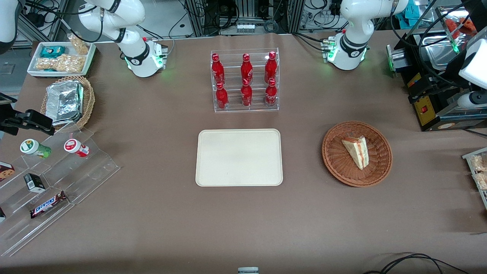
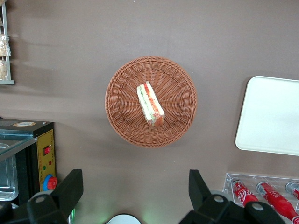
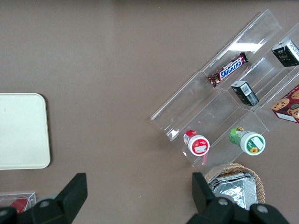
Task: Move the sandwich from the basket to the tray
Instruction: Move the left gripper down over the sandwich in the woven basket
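Observation:
The sandwich (image 1: 357,151), a pale bread wedge with red and green filling, lies in the round reddish-brown basket (image 1: 335,163) toward the working arm's end of the table. The cream tray (image 1: 239,157) lies bare at the table's middle, beside the basket. My left gripper (image 1: 420,89) hangs high above the table, farther from the front camera than the basket. In the left wrist view the gripper (image 2: 134,186) is open and empty, with the sandwich (image 2: 149,103), the basket (image 2: 121,107) and the tray (image 2: 271,116) below it.
A clear rack of red bottles (image 1: 245,82) stands farther from the front camera than the tray. A black box with a red button (image 1: 426,110) sits near the gripper. A snack rack (image 1: 477,171) lies at the working arm's table edge. An acrylic snack stand (image 1: 57,179) is at the parked arm's end.

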